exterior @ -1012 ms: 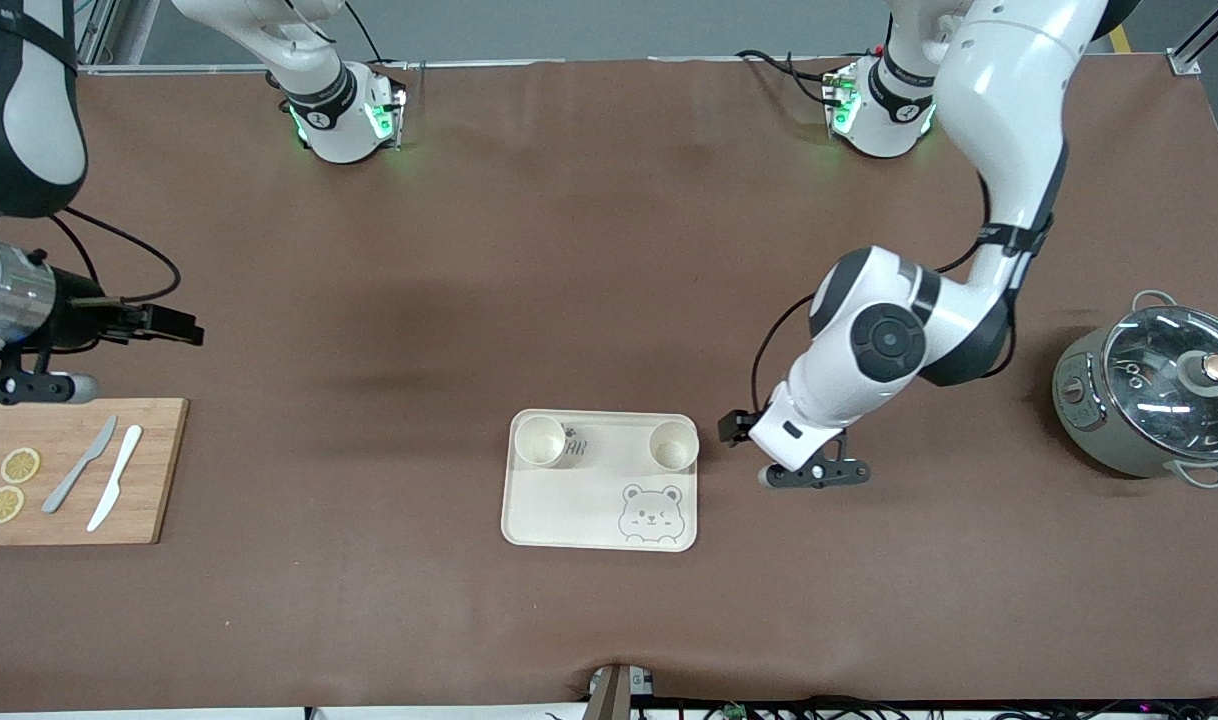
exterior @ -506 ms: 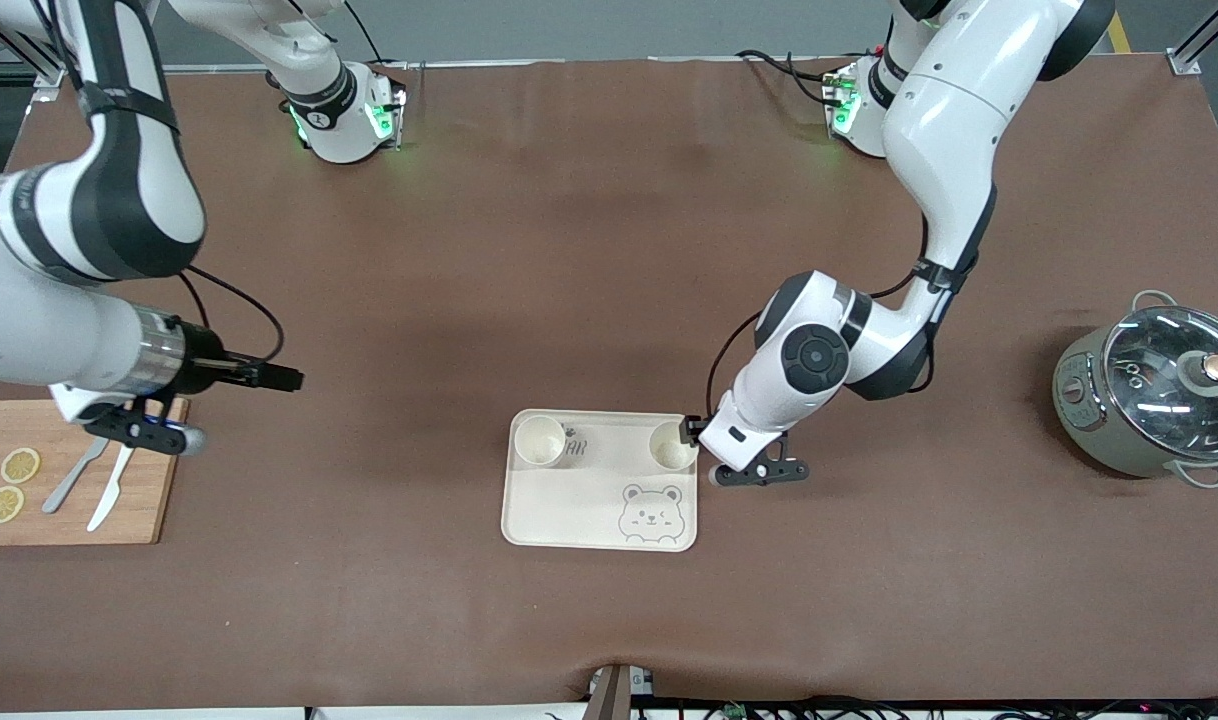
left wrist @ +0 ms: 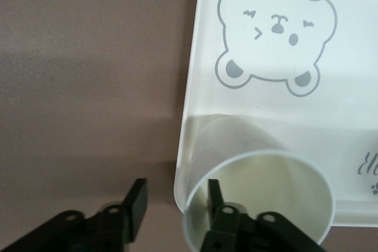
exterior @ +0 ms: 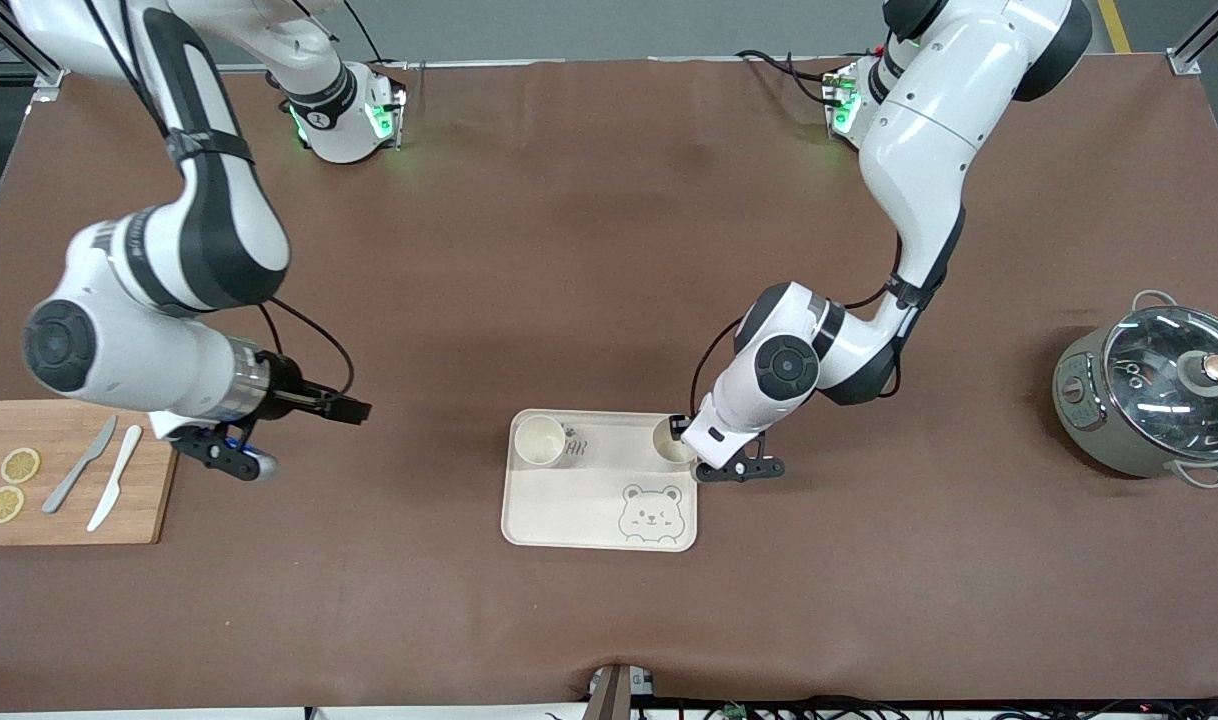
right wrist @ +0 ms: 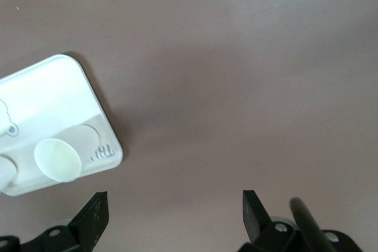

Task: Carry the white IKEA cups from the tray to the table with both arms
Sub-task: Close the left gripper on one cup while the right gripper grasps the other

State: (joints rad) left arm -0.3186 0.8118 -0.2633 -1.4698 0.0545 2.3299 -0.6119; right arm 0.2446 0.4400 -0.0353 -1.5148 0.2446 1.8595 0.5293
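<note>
Cream-white, the two white IKEA cups stand upright in the bear tray (exterior: 569, 510), one (exterior: 539, 440) in the corner toward the right arm's end, the other (exterior: 669, 441) in the corner toward the left arm's end. At this second cup the left gripper (left wrist: 174, 208) straddles the wall, one finger inside the rim and one outside, not clamped. Over bare table between cutting board (exterior: 159, 470) and tray, the right gripper (right wrist: 174, 216) hangs with fingers spread wide

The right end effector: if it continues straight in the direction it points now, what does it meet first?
The right end effector is open over bare brown table. It points nearly straight down, so the bare table is first in line.
</note>
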